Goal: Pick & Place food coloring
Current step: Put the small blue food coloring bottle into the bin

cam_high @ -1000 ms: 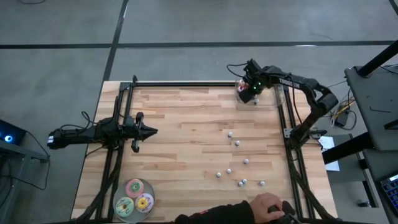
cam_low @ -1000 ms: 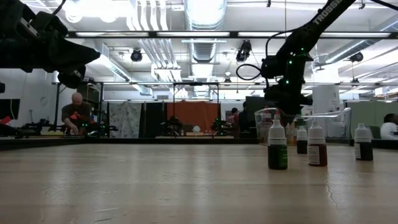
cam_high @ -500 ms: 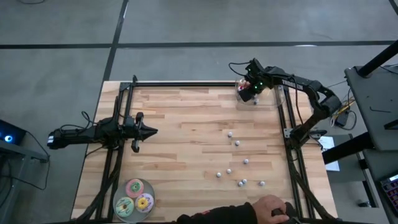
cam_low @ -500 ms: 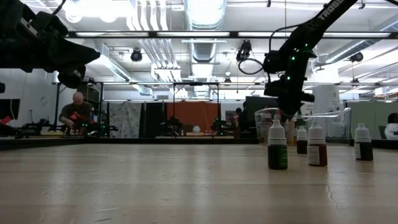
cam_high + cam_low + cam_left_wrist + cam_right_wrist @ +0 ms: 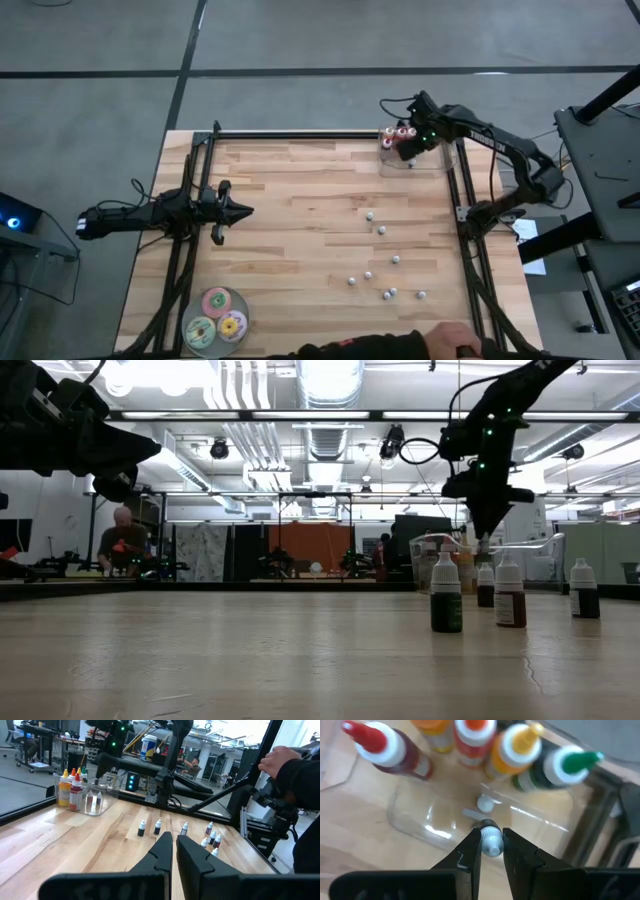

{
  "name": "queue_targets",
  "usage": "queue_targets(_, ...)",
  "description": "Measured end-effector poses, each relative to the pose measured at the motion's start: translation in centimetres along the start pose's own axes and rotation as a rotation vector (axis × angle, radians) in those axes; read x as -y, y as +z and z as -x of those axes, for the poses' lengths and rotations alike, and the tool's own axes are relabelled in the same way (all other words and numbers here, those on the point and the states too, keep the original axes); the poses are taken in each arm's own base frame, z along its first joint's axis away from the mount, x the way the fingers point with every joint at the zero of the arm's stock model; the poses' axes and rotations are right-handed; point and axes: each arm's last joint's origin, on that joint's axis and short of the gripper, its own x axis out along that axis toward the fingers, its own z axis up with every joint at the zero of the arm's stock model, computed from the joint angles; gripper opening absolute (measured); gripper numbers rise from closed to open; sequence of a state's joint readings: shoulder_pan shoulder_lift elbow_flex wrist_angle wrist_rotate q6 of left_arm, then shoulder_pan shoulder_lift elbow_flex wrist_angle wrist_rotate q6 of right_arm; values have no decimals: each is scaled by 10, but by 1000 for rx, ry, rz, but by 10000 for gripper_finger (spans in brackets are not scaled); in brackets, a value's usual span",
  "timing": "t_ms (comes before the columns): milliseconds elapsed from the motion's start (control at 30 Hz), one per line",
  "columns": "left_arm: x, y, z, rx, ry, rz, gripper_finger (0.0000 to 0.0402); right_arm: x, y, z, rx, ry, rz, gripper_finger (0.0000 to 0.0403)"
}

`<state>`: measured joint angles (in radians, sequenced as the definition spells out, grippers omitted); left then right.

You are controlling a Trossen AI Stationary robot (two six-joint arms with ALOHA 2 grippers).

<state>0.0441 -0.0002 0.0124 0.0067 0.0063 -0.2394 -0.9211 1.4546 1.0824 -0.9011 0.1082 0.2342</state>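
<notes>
Several tiny food coloring bottles (image 5: 381, 230) with pale caps stand on their bases on the right half of the table, and show as (image 5: 446, 600) in the low view. My right gripper (image 5: 410, 150) (image 5: 491, 845) hangs over a clear container (image 5: 415, 822) at the far right corner, shut on one tiny bottle (image 5: 491, 839). Another tiny bottle (image 5: 485, 803) lies inside the container beside taller dropper bottles (image 5: 520, 750). My left gripper (image 5: 247, 211) (image 5: 173, 842) waits shut above the table's left side. My right gripper pinches the tiny bottle's pale cap (image 5: 491, 834) between its two fingers, which come from above and point down. The bottle is lifted clear and sits upright in the hold over the clear container's floor; its body is hidden below the cap.
Three flat round discs (image 5: 218, 318) lie at the near left corner. A person's hand (image 5: 452, 336) rests at the near edge and also shows in the left wrist view (image 5: 280, 760). Black frame rails (image 5: 460, 200) run along the table's sides. Bare wood (image 5: 300, 240) lies in the middle.
My right gripper has moved a little toward the table's right edge, staying shut on the tiny bottle, and now hangs over the clear container. The person's hand at the near edge has shifted slightly to the right.
</notes>
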Motion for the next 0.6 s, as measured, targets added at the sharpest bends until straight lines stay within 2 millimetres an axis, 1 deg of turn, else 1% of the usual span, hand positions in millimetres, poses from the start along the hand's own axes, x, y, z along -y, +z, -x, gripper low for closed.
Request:
queue_targets(200,0,0,0,0,0,0,0,8,-5,4,-16,-67,-71,59)
queue_targets(600,0,0,0,0,0,0,0,21,-5,-2,-13,-86,-189,59)
